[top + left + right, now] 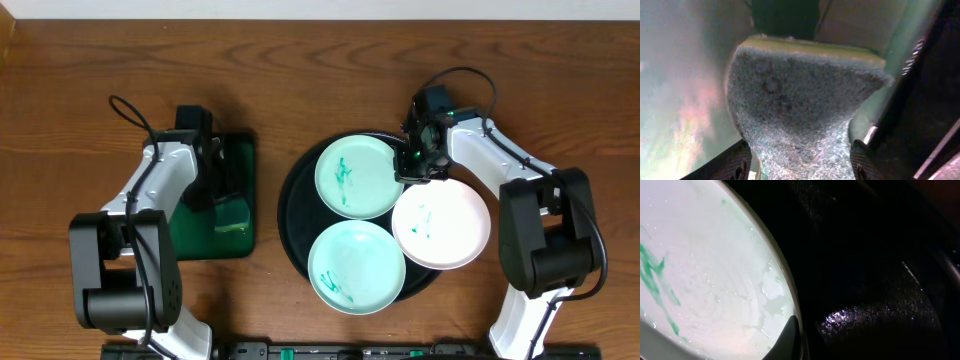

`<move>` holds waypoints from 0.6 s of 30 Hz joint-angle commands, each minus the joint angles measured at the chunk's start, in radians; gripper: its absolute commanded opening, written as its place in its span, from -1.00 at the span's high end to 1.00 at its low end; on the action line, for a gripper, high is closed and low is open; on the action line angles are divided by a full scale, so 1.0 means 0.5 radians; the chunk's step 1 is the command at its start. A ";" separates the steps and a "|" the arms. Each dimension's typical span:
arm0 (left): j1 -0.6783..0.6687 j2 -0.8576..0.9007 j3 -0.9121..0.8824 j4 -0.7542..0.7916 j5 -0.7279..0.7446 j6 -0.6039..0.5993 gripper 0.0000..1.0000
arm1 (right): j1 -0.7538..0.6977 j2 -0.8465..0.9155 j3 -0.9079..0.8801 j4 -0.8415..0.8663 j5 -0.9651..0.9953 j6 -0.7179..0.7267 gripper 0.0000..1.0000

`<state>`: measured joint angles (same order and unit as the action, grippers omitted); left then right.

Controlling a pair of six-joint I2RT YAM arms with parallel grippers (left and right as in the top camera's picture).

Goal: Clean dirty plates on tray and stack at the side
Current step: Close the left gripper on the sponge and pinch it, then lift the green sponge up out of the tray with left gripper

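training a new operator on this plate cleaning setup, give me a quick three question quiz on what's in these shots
1. How many mint-green plates lie on the black tray? A) one B) two C) three
2. True or false: the white plate has no smears.
3. What sits between the fingers of the left gripper?

Key: 1 B. 2 False: the white plate shows teal marks. 3 A sponge, above the green tray.
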<state>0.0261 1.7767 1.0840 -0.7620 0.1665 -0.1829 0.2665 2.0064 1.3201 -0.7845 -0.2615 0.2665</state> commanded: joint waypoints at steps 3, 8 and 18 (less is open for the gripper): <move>0.002 0.017 -0.068 -0.011 -0.073 0.002 -0.27 | -0.006 0.040 -0.009 -0.009 0.034 -0.042 0.98; 0.002 0.018 -0.069 0.011 -0.095 -0.005 0.25 | -0.006 0.040 -0.009 -0.003 0.034 -0.042 0.97; 0.002 0.007 -0.059 0.016 -0.101 -0.035 0.86 | -0.006 0.040 -0.009 -0.002 0.034 -0.041 0.98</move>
<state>0.0238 1.7767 1.0653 -0.7498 0.1543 -0.1905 0.2665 2.0064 1.3201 -0.7815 -0.2615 0.2665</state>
